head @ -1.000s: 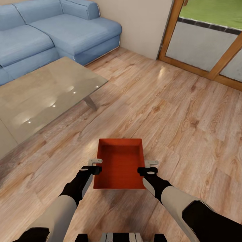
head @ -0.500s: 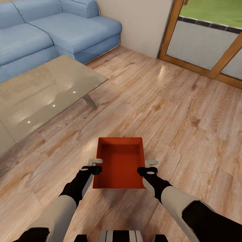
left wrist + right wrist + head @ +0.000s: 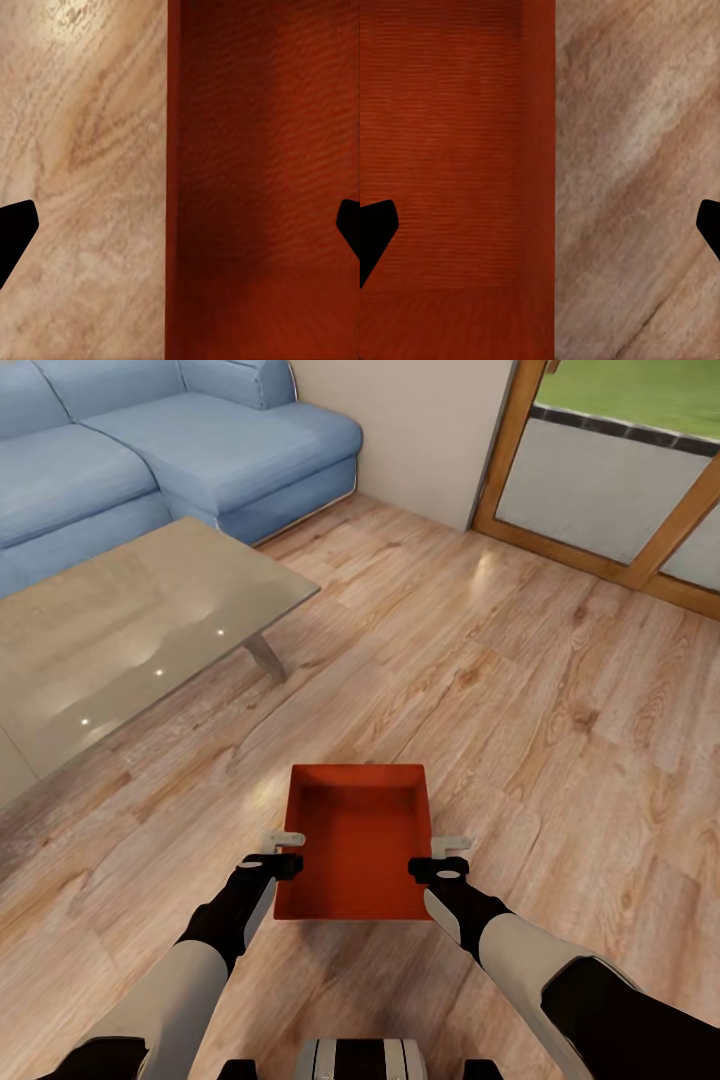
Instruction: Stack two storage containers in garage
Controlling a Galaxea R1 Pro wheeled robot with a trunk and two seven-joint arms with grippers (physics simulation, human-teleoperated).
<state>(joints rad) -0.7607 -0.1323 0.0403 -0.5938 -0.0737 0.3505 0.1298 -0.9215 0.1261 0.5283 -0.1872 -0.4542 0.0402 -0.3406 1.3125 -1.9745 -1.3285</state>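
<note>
My left gripper (image 3: 287,852) and right gripper (image 3: 449,857) straddle opposite walls of the orange-red rectangular open-top bin (image 3: 355,840). The fingers are spread, not pinching, I judge. One finger inside and one outside each wall readies the grippers to close on the bin.

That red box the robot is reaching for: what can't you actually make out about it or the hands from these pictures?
- Underside of the red box: hidden by its own walls in the head view.
- Whether the left hand and right hand truly clamp the walls: in the wrist views, each wall passes between wide-set fingertips.
- Sofa and glass table: cut off by the picture's edge.
</note>
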